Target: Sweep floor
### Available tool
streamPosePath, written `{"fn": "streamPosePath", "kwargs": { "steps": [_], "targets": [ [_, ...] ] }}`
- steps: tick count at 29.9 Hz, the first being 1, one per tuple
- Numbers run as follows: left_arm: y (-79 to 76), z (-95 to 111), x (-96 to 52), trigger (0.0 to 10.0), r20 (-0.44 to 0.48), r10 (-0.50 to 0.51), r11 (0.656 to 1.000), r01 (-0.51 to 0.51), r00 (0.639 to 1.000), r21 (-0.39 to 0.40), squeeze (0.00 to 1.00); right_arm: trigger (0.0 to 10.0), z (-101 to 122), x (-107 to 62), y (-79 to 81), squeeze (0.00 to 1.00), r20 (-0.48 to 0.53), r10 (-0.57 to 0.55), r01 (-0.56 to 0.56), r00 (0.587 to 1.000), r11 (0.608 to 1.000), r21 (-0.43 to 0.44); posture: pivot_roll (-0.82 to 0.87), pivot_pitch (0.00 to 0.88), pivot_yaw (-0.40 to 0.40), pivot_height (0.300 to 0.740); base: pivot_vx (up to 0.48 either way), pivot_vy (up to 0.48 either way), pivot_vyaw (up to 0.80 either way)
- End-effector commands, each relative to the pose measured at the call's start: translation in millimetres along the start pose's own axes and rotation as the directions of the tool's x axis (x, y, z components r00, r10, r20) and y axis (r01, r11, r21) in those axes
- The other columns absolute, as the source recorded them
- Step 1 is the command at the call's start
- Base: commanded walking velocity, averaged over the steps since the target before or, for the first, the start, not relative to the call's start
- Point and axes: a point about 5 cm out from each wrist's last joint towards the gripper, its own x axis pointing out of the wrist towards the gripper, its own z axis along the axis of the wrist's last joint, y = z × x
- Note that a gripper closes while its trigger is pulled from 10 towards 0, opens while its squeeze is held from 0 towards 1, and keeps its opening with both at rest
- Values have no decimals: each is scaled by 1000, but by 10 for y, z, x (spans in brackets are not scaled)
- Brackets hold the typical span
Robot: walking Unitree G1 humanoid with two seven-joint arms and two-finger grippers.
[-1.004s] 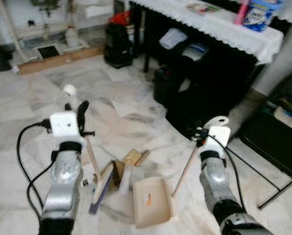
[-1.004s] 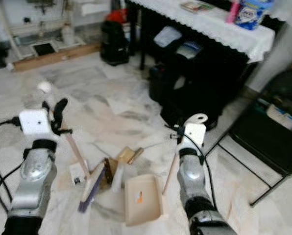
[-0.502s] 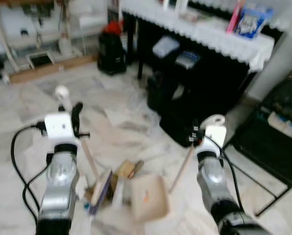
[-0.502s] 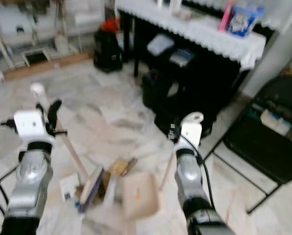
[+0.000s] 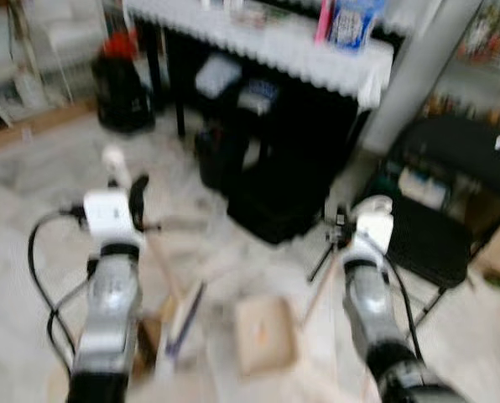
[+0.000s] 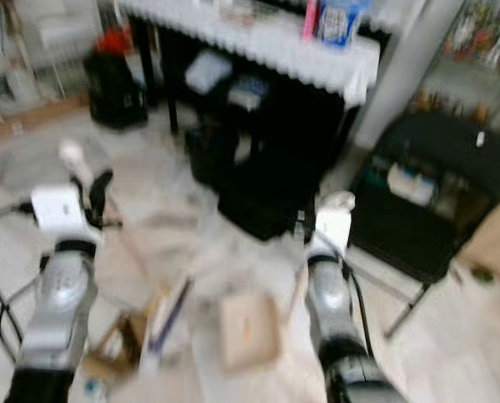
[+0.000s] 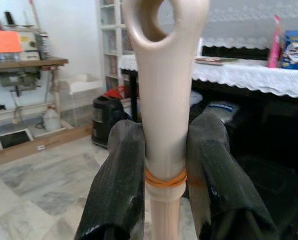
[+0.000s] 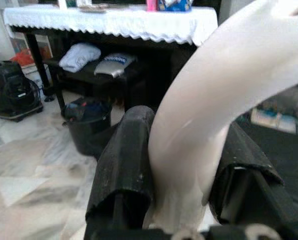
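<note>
My two arms are silver metal tubes, darker at the bottom end. Each wrist carries a white box; the left arm [image 5: 107, 302] has a black cable looping off it, the right arm [image 5: 369, 306] a thinner one. Fingers [image 7: 116, 185] are black, padded, slightly scuffed.

Your left gripper [image 5: 131, 191] grips the broom [image 5: 183, 315] handle, the brush head down on the marble floor [image 5: 32, 185]. Your right gripper [image 5: 361, 220] holds the dustpan [image 5: 265, 334] handle, the pan lying just beside the brush. Blur hides detail; what looks like cardboard scraps [image 5: 149, 336] lies near the brush. A black chair [image 5: 426, 243] stands to the right.
</note>
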Motion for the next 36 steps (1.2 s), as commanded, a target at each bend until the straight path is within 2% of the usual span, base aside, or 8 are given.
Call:
{"fn": "streamPosePath", "kwargs": {
  "steps": [1, 19, 28, 36],
  "targets": [
    [18, 61, 9, 10000, 39, 6, 1000, -7, 999, 21, 0, 10000, 57, 52, -45, 0, 10, 6, -5, 1000, 999, -33, 30, 34, -81, 740, 0, 0, 0],
    [123, -345, -37, 10000, -85, 27, 996, -19, 996, 88, 0, 10000, -112, 45, -95, 0, -126, 29, -37, 992, 998, -58, 28, 43, -78, 740, 0, 0, 0],
    [202, -221, 16, 10000, 5, 98, 992, -98, 995, 83, 0, 10000, -139, 38, -108, 0, -143, 38, -46, 989, 997, -56, 27, 44, -78, 740, 0, 0, 0],
    [236, -208, 31, 10000, 30, 123, 987, -126, 992, 105, 0, 10000, -237, -21, -88, 0, -191, 57, -72, 980, 995, -71, 32, 42, -77, 740, 0, 0, 0]
  ]
}}
